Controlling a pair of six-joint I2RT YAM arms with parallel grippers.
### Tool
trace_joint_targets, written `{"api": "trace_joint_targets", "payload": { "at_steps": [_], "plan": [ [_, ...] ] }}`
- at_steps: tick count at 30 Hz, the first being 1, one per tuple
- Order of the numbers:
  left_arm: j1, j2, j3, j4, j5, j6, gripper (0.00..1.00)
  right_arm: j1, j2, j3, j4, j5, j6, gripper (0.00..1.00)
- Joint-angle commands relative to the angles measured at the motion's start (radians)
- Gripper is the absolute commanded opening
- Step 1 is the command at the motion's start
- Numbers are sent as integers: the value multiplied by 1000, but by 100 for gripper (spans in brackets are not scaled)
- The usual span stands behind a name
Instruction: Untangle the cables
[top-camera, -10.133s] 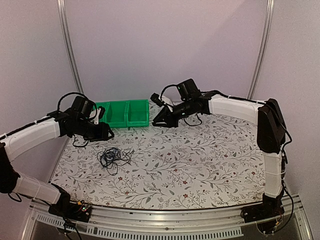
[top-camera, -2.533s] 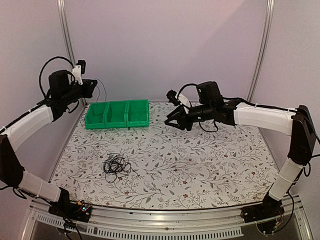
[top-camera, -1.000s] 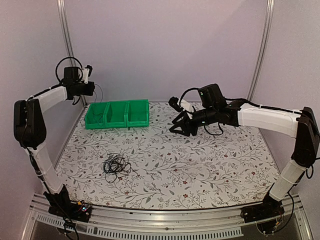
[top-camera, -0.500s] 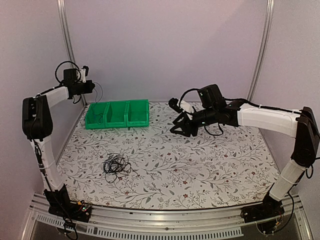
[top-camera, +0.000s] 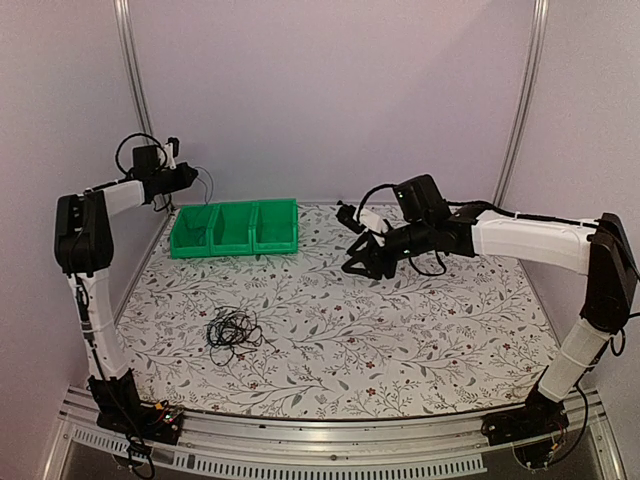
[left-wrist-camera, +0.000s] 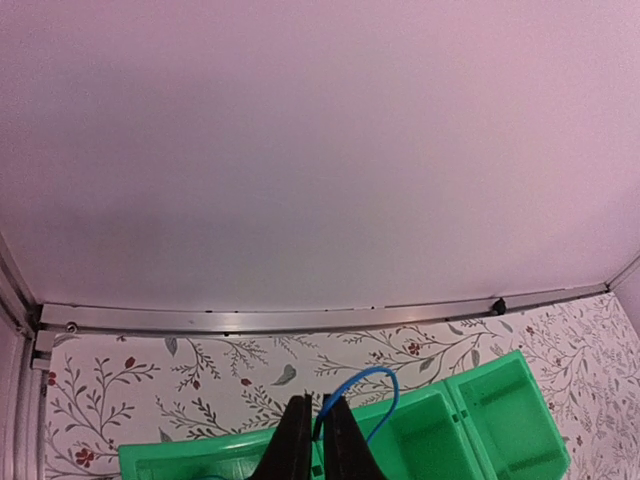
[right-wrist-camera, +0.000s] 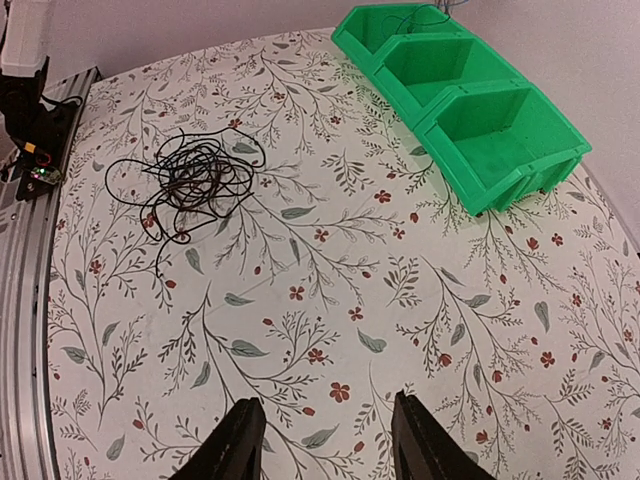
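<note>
The cables (top-camera: 233, 328) lie as a small, black, tangled bundle on the floral table (top-camera: 430, 340), toward its left front and well apart from both arms. In the view from above, a green bin (top-camera: 235, 228) with three compartments stands at the back left of the table, beyond the bundle. The left gripper (top-camera: 188, 174) is raised high near the back wall, above and just left of the bin's left end. The right gripper (top-camera: 356, 262) hangs over the middle of the table, to the right of the bin.

The left wrist view looks down on the bin, with a metal rail (left-wrist-camera: 300, 318) running along the foot of the back wall. The left fingers (left-wrist-camera: 295, 445) are pinched almost together at the bottom edge. A loose cable (left-wrist-camera: 362, 373), which looks blue here, rises from between them, arcs over and drops toward the bin. It reaches into the left compartment.

In the right wrist view, the right fingers (right-wrist-camera: 238, 445) stand wide apart with only floral cloth between them. The bundle lies at the upper left, near the table's metal front edge. The bin sits at the upper right, and a thin wire shows in its farthest compartment.
</note>
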Motion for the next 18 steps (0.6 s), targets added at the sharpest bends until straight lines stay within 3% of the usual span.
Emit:
{"api": "trace_joint_targets", "payload": {
  "at_steps": [1,11,18],
  "plan": [
    [-5,17,1,39,-2,-34,3,10,9,-3,0,12,-10,47],
    [-9,-82,-148,-46,-206,79,3,20,-9,-34,13,22,-30,48],
    [-20,-131,-253,-90,-306,70,2,28,-19,-50,15,22,-38,48]
  ]
}}
